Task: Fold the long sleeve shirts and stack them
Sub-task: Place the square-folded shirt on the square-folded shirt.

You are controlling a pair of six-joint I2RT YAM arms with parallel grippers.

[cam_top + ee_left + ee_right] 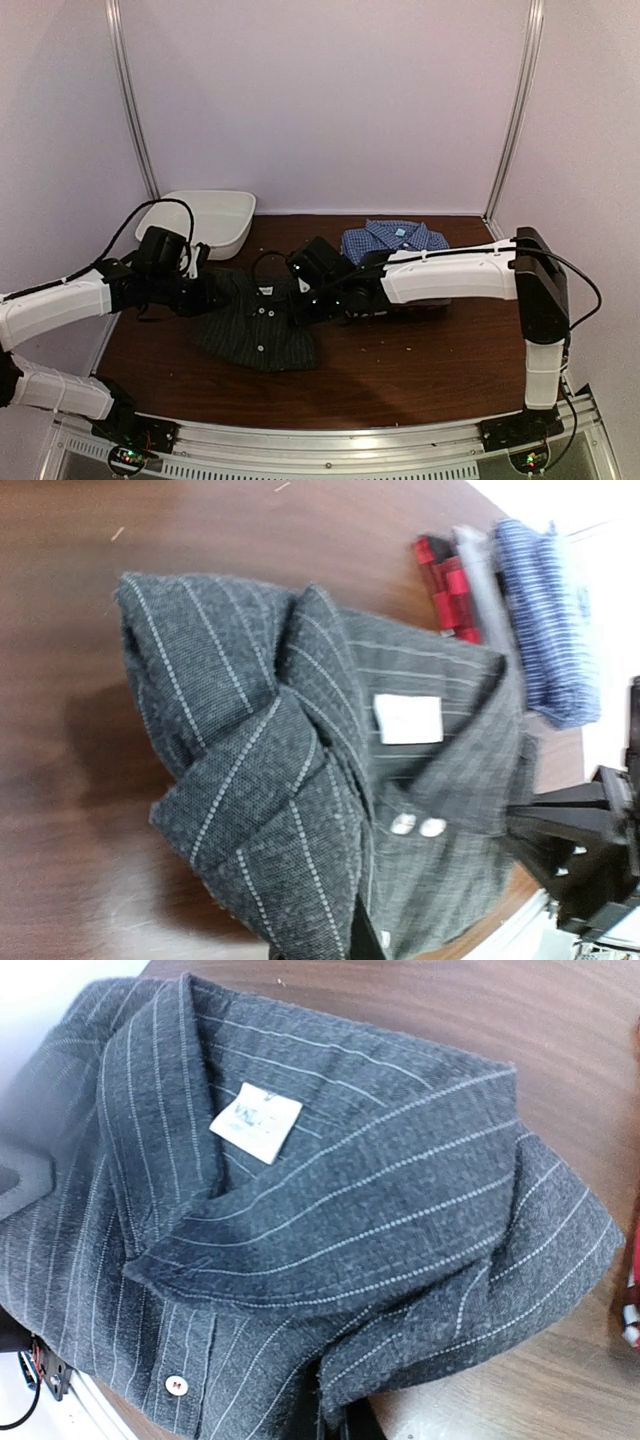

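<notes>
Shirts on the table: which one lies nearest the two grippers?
The black pinstriped shirt, between the left gripper and right gripper; the blue checked shirt lies folded farther back.

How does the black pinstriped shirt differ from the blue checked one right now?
The black pinstriped shirt lies alone left of mid-table, folded and held by both grippers; the blue checked shirt sits farther back, neatly folded atop a stack. Black has thin white stripes; blue has a fine check. Both are collared.
</notes>
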